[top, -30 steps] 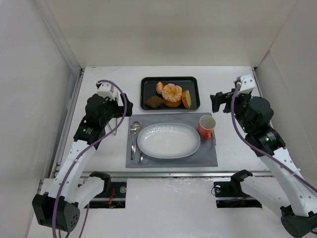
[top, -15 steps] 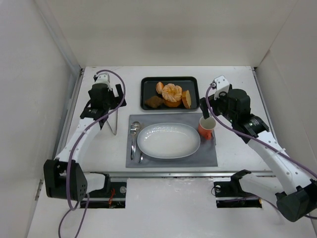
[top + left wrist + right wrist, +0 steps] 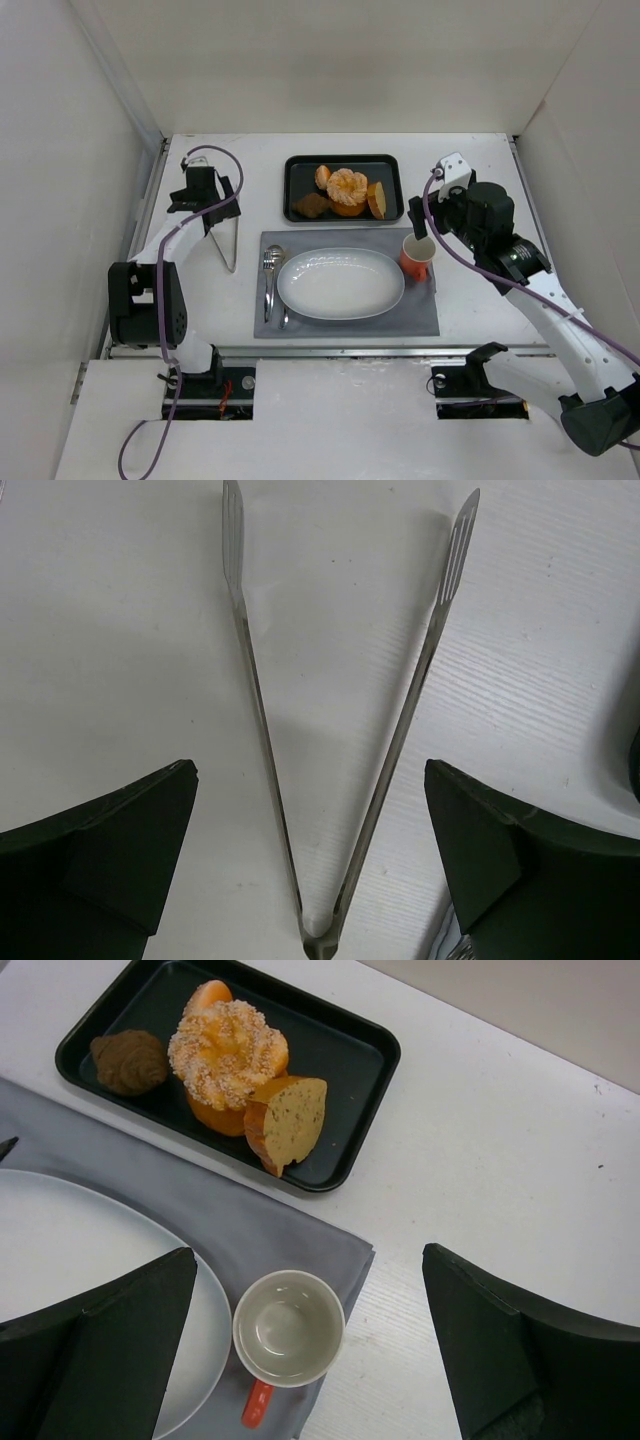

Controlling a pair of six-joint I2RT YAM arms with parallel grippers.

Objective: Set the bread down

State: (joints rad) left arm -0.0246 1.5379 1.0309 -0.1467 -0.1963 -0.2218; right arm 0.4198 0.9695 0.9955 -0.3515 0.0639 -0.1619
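Observation:
The bread (image 3: 322, 177) is a small glossy orange roll at the back left of the black tray (image 3: 388, 170), also seen in the right wrist view as the bread (image 3: 210, 995) on the tray (image 3: 340, 1060). My right gripper (image 3: 420, 215) hangs open above the orange cup (image 3: 288, 1328), nothing between its jaws (image 3: 309, 1251). My left gripper (image 3: 203, 195) is far left, open (image 3: 310, 770) over metal tongs (image 3: 330, 780) that lie on the table with their hinge between the jaws.
On the tray a round segmented pastry (image 3: 227, 1052), a brown chunk (image 3: 130, 1060) and a cut loaf piece (image 3: 290, 1120) crowd the bread. A white oval plate (image 3: 300, 300), cutlery (image 3: 272, 270) and the cup (image 3: 418, 255) sit on a grey mat (image 3: 420, 315).
My left arm has stretched out and its gripper moved toward the far left, over the tongs. My right gripper swung in from the right to above the cup, then stayed there.

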